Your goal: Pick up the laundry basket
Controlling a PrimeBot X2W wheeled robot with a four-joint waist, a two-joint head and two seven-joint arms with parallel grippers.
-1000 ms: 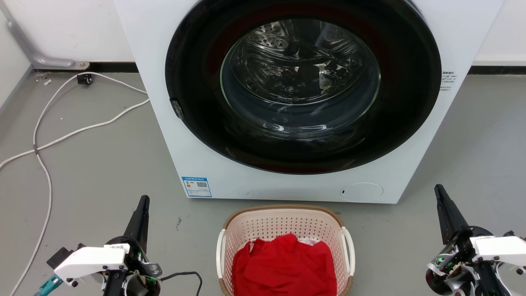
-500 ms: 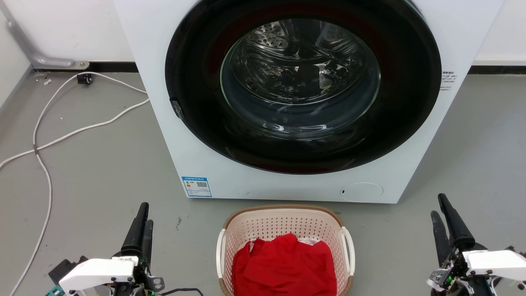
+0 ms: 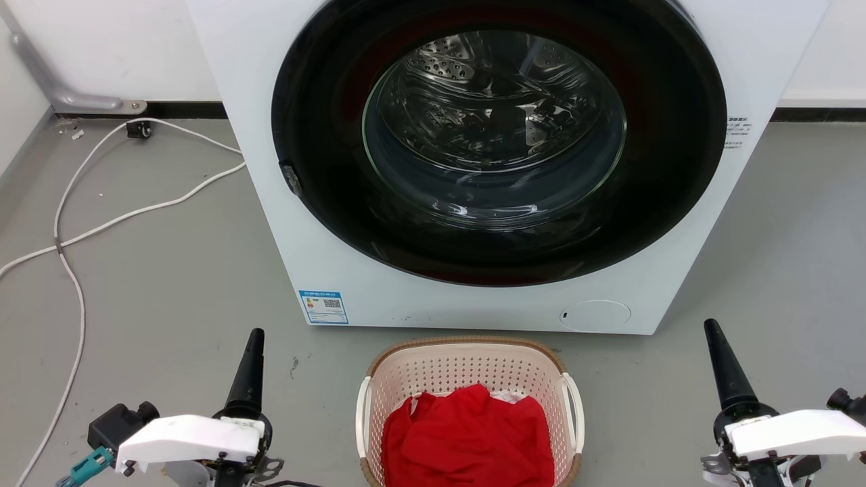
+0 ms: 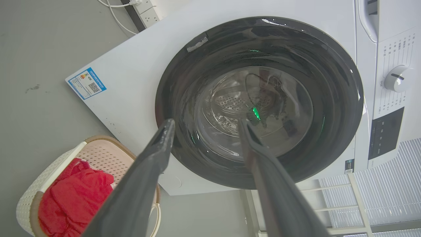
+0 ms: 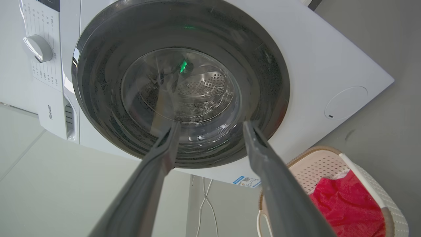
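The laundry basket (image 3: 467,368) stands on the grey floor just in front of the washing machine, cream-pink with a brown rim and white side handles. A red cloth (image 3: 467,439) lies inside it. My left gripper (image 3: 256,335) is to its left and my right gripper (image 3: 710,326) to its right, both well apart from it and pointing at the machine. In the wrist views the left gripper (image 4: 206,122) and the right gripper (image 5: 211,124) stand open with nothing between the fingers. The basket shows at the lower left of the left wrist view (image 4: 98,151) and the lower right of the right wrist view (image 5: 322,164).
A white front-loading washing machine (image 3: 338,237) with a dark round glass door (image 3: 494,128) rises right behind the basket. White cables (image 3: 101,223) trail over the floor at the left. Bare grey floor lies on both sides of the basket.
Both wrists have rolled, so each gripper now shows edge-on as a single finger. The left one has shifted a little toward the basket. The basket has not moved.
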